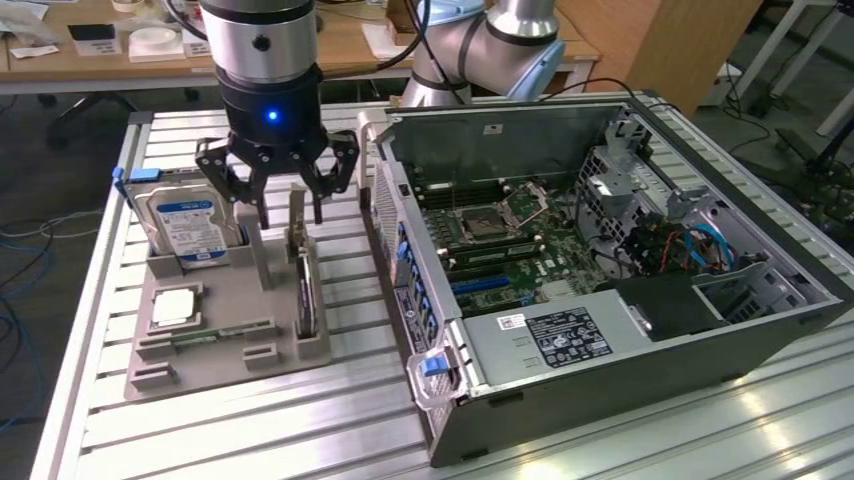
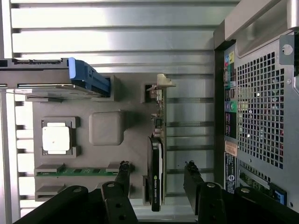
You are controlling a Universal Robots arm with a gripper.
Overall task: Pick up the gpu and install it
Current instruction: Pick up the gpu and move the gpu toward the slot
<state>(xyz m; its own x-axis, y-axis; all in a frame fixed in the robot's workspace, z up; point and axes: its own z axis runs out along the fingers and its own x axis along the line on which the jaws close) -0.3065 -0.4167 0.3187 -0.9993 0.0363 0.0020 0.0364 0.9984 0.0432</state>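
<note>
The gpu (image 1: 306, 285) stands on its edge in a slot of the grey holder (image 1: 220, 365), a thin green card with a dark heatsink and a silver bracket at its far end. My gripper (image 1: 291, 210) hangs open just above it, one finger on each side of the card, touching nothing. From the wrist camera the gpu (image 2: 158, 158) appears edge-on, and the two black fingers (image 2: 122, 175) of the gripper (image 2: 156, 173) straddle its heatsink end with a gap on both sides. The open computer case (image 1: 601, 250) lies at the exterior view's right, its motherboard exposed.
On the grey holder (image 2: 135, 135) also sit a hard drive (image 1: 187, 225) with a blue-white label, a square processor (image 1: 174, 308) and a narrow memory stick (image 1: 200, 340). The case's rear panel (image 2: 261, 107) stands close beside the holder. All rest on a slatted aluminium table (image 1: 267, 430).
</note>
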